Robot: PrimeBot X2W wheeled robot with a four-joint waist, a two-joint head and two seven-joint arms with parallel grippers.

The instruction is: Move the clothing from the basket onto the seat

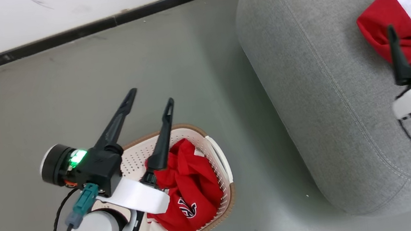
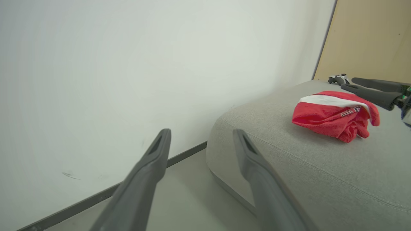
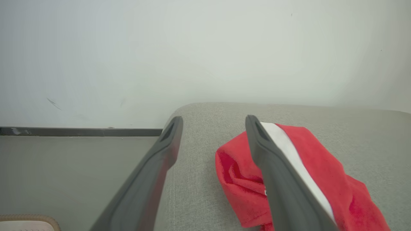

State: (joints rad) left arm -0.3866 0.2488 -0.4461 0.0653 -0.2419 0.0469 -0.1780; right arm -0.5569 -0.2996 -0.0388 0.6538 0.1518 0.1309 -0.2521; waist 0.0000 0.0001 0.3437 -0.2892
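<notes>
Left gripper (image 1: 151, 95) is open, fingers spread, nothing between them. Right gripper (image 1: 408, 23) is also open and empty, hanging over the seat (image 1: 301, 64) just beside the red garment on the cushion (image 1: 381, 17). In the left wrist view its fingers sit next to that garment, not closed on it. That piece is on the seat, so count it done.

The other red garment (image 1: 193, 187) lies bunched in the basket (image 1: 224, 164) on the floor, to the left of the seat.

What your next move turns on:
- The left arm is the near one. It sits right over the basket, while the right arm is well apart from it, across the seat's edge.
- In the head view the heap lies below the left fingertips, back toward the wrist, and the right-hand finger crosses its top edge.
- The fingers point up and past the basket's far rim toward the wall. The left wrist view looks at wall and sofa, not into the basket, so the gripper is aimed over the cloth rather than at it.
- The heap's long axis looks to run across the basket's length, up and down the head view.

My read: tip the left wrist down and draw it back before you close. I can't tell how high the tips are above the cloth.
</notes>
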